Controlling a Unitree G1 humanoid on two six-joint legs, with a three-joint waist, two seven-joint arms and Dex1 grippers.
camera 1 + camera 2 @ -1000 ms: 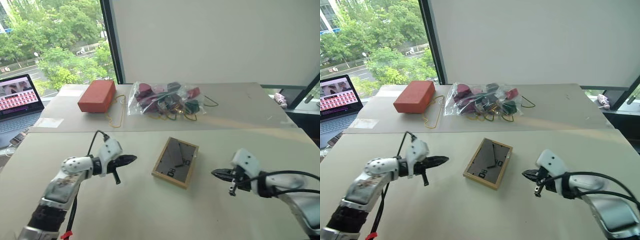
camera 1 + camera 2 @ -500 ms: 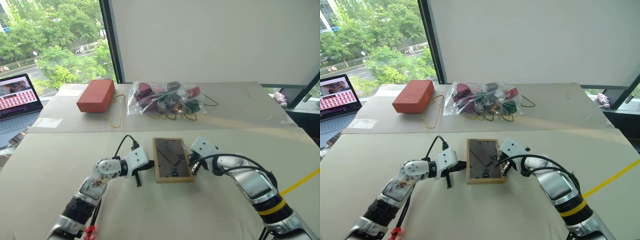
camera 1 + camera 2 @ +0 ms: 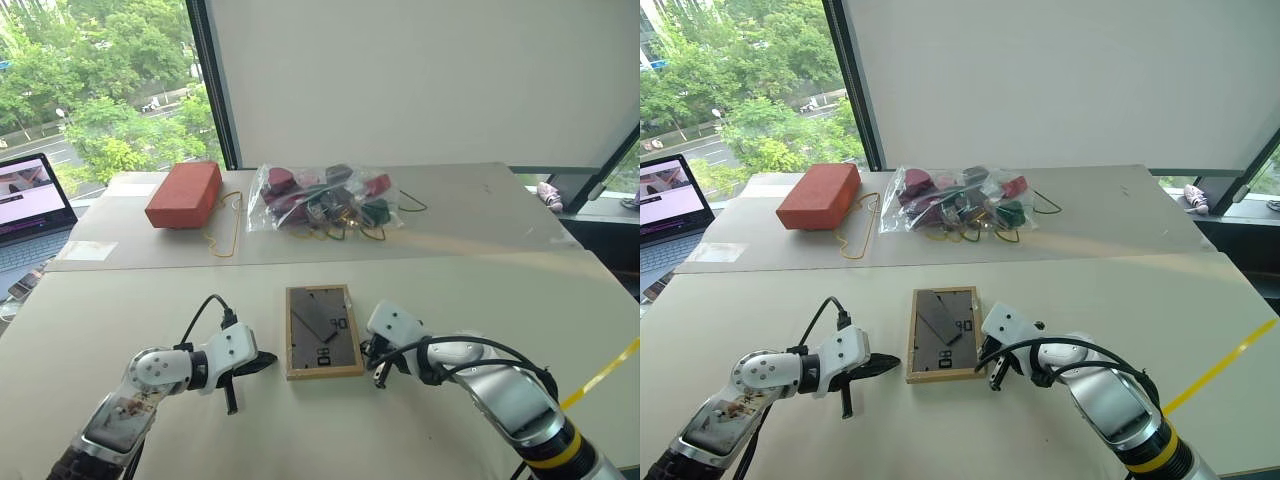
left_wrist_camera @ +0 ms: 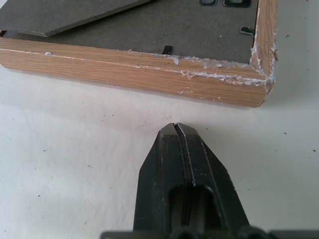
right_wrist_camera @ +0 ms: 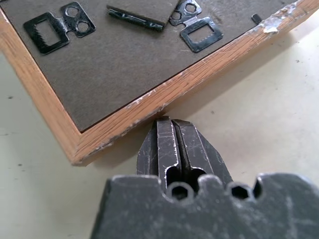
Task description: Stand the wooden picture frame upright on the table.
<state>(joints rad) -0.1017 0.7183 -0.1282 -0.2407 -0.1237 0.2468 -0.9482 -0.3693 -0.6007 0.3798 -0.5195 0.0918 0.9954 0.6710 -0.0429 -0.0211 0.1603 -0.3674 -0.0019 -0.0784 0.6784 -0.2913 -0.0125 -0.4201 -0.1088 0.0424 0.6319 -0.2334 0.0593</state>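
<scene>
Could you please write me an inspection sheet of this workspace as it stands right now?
Surface: pale beige table, a second tabletop butted behind it.
Job's things: wooden picture frame lying flat, back panel up, stand folded.
Clutter: red-orange block; clear bag of coloured parts.
Grippers: left gripper shut, short of the frame's edge; right gripper shut, tip at the frame's opposite edge.
Cables: yellow cord beside the block.
Surroundings: laptop on the left; window with trees; white wall.
</scene>
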